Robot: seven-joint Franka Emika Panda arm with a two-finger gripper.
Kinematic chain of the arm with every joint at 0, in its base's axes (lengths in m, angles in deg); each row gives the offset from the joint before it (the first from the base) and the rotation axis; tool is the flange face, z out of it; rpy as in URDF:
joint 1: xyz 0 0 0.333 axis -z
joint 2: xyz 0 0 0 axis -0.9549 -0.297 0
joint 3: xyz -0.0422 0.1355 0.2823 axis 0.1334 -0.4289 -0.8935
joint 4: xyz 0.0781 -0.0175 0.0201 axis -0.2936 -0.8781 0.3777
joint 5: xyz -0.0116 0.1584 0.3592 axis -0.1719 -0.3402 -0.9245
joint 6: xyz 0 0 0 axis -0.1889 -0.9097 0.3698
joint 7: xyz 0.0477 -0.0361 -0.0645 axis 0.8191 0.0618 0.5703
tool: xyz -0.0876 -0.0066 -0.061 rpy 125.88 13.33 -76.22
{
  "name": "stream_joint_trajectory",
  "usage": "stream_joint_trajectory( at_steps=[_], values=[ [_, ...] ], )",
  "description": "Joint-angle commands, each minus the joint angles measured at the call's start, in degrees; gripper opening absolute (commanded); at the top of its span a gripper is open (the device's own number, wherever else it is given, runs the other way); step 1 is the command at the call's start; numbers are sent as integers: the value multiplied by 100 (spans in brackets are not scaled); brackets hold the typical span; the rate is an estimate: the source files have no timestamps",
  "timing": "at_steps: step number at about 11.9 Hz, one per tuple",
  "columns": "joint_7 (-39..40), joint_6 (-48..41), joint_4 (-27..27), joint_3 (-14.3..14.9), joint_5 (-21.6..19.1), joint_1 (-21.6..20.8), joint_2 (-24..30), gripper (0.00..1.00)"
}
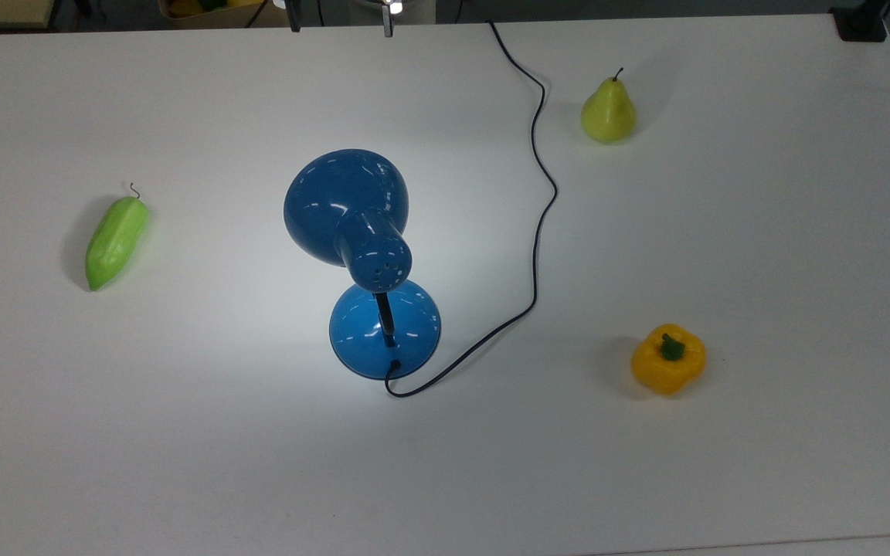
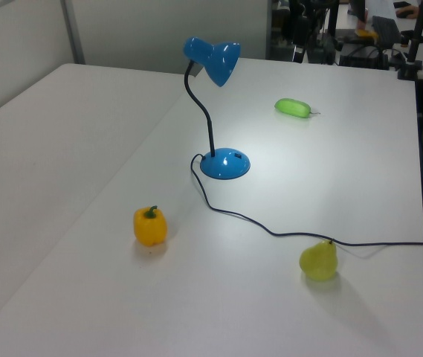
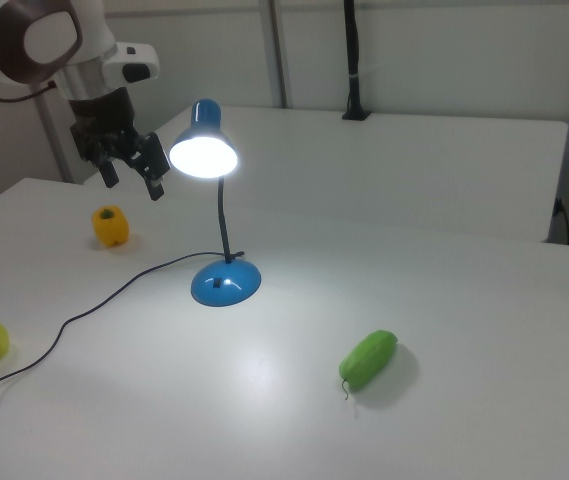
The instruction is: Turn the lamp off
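The glossy blue lamp stands mid-table and is lit; its dome shade glows and throws a bright pool on the white table. A black gooseneck joins the shade to the round blue base, also seen as the base. The thin black cord snakes from the base to the table's far edge. My gripper hangs open and holds nothing, in the air left of the shade in the right view. Its fingertips peek in at the top view's upper edge.
A green pear stands at the top view's upper right beside the cord. A yellow bell pepper sits at the lower right, and a green cucumber-like fruit lies at the left. A black post rises at the table's far side.
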Motion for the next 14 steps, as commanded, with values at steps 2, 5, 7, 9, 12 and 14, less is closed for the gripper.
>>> stream_joint_trajectory(
  at_steps=[2, 5, 7, 9, 12, 14],
  values=[
    [218, 44, 27, -1, -145, 6, -30, 19],
    [270, 44, 35, -27, -251, 6, -48, 0],
    [401, 44, 9, -79, -251, 6, -83, 0],
    [936, 35, -61, -115, -225, 6, -241, 0],
    [1307, 78, -149, -115, -199, 6, -469, 0],
    [1316, 742, -498, -115, -155, -29, -619, 0]
  ],
)
